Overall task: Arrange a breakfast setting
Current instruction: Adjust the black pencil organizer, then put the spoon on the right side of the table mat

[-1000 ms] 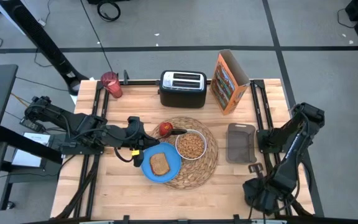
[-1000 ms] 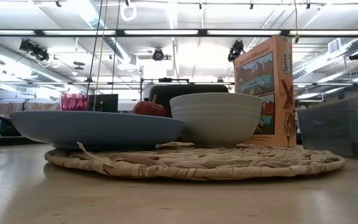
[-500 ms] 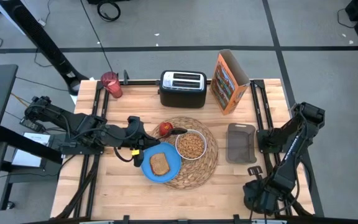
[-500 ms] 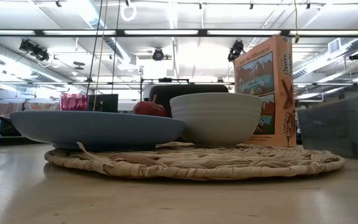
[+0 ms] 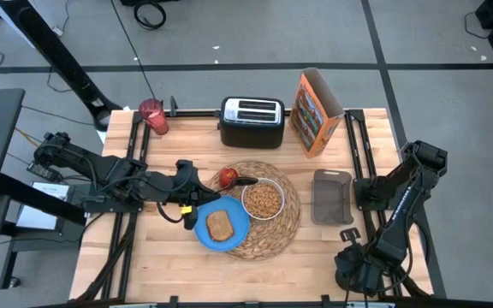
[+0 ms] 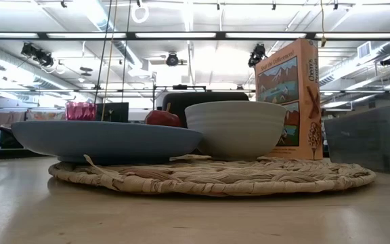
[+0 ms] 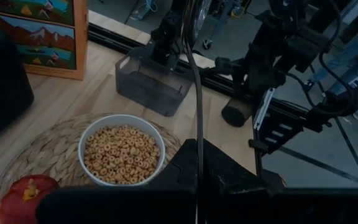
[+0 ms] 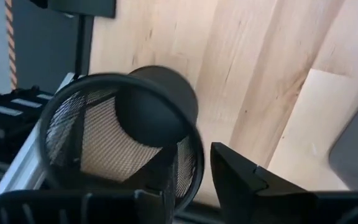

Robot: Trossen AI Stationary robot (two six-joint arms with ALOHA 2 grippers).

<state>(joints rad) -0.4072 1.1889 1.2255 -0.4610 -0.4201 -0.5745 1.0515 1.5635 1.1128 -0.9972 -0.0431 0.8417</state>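
Left gripper [image 5: 212,195]: fingers pressed together, high over the woven placemat [image 5: 285,229]; from between them, in the left wrist view, a thin bright line, too slim to identify. Touching nothing else that can be made out.

Just beside those fingers, on the far side: red apple [image 5: 228,177], on the placemat's edge. Just ahead, to the near side: white bowl [image 5: 245,200], full of cereal rings. Nearer the table's front than the gripper: blue plate [image 5: 204,233] with toast slice [image 5: 220,226] on it. Well behind the left arm, at the far left corner: pink-red cup [image 5: 152,115].

Farther off, past the bowl: grey container [image 5: 332,197]; along the back edge, toaster [image 5: 252,121] and cereal box [image 5: 315,111].

Right gripper [image 8: 194,180]: fingers slightly parted, at the front right corner, rim of a black mesh cup [image 8: 98,143] between them.
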